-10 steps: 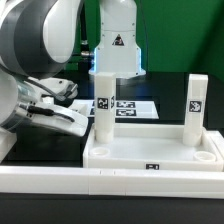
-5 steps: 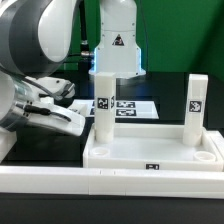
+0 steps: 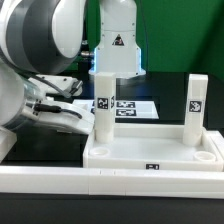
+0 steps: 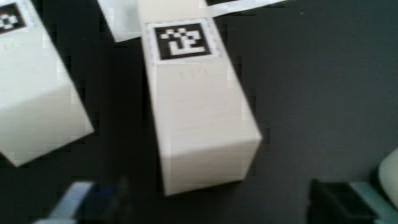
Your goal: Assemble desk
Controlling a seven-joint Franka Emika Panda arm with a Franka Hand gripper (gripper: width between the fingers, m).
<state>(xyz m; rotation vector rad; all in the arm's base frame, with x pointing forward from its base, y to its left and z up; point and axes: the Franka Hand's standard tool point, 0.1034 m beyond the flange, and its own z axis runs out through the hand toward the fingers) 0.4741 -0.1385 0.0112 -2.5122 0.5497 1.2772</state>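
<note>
The white tabletop lies low in the exterior view with its rims up. Two white legs stand upright in it, one near the arm and one at the exterior view's right. In the wrist view, a third leg with a square marker lies on the black table. Its near end sits just beyond my gripper. The gripper is open, with one finger on each side and nothing between them. Another white leg lies beside the third one. My arm fills the exterior view's left and hides these lying legs there.
The marker board lies flat behind the tabletop. A long white rail runs along the front. A white robot base stands at the back. A pale rounded object shows at the wrist view's edge.
My arm and hand have shifted a little toward the exterior view's right. The tabletop and the two upright legs have not moved.
</note>
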